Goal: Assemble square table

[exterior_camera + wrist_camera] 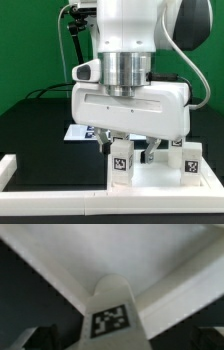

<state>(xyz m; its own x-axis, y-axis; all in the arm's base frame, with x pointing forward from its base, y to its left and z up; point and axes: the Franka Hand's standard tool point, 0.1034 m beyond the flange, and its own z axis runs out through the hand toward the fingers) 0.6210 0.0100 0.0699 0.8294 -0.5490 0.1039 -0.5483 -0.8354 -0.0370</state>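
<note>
Gripper [128,152] is open around a tagged leg [120,160] over the square top [160,182]; its fingertips [40,336] blur out.

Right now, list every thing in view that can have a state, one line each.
gripper: lowered over the square top, jaws either side of a leg, open and not clamping it.
leg between the jaws: upright, tag facing the wrist camera.
second leg: upright on the top, at the exterior view's right, apart from the gripper.
square top: lying flat on the table.
marker board: flat, partly hidden behind the gripper.
</note>
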